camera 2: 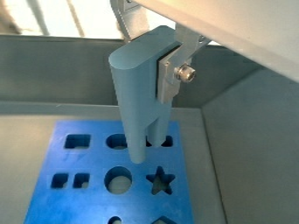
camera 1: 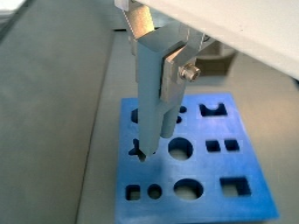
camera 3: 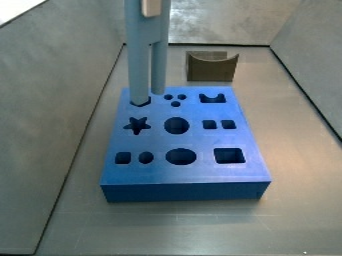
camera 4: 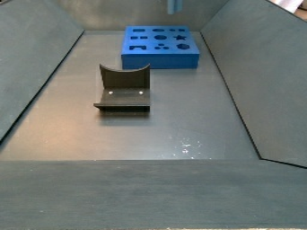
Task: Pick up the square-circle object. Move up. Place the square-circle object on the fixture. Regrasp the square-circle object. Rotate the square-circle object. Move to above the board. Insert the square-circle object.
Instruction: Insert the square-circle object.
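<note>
Peg held straight up and down, low end in the air, well above the board. Kept upright so it can slide down without jamming. Looks like the move to above the board, before the push in.

Gripper high above the board, clamped on the top part of the peg. One silver finger pressed flat on the peg's side, with a screw showing. Grip up high, likely to leave the low end free for the hole.

Fixture empty now, well apart from the board, out on the floor.

Floor grey, flat and a bit shiny. Grey walls sloping up all around, like a big tray.
</note>
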Tool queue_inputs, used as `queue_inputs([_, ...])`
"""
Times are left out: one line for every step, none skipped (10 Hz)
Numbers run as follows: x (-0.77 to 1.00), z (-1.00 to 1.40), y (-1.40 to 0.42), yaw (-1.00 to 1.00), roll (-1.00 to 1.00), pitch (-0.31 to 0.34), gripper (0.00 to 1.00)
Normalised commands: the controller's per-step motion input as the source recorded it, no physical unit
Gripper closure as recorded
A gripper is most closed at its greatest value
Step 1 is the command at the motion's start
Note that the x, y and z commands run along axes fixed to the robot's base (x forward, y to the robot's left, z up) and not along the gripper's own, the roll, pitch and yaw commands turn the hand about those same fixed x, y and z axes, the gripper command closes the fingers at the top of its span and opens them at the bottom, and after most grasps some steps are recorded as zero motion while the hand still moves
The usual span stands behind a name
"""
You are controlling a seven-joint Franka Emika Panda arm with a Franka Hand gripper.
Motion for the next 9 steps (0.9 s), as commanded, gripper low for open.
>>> queue_inputs([0.0, -0.15, 0.0, -1.0, 0.0, 0.0, 1.0])
queue_inputs([0.0, -0.15, 0.0, -1.0, 0.0, 0.0, 1.0])
queue_inputs([0.0, -0.15, 0.0, -1.0, 0.0, 0.0, 1.0])
queue_inputs([0.0, -0.14, 0.0, -1.0, 0.0, 0.0, 1.0])
queue_inputs([0.0, -0.14, 0.0, -1.0, 0.0, 0.0, 1.0])
queue_inputs([0.0, -0.14, 0.0, -1.0, 0.0, 0.0, 1.0])
queue_inputs([0.0, -0.14, 0.0, -1.0, 0.0, 0.0, 1.0])
queue_inputs([0.0, -0.41, -0.57, -0.68, 0.0, -0.106, 1.0])
queue_inputs([-0.03, -0.55, -0.78, -0.5, 0.02, -0.16, 1.0])
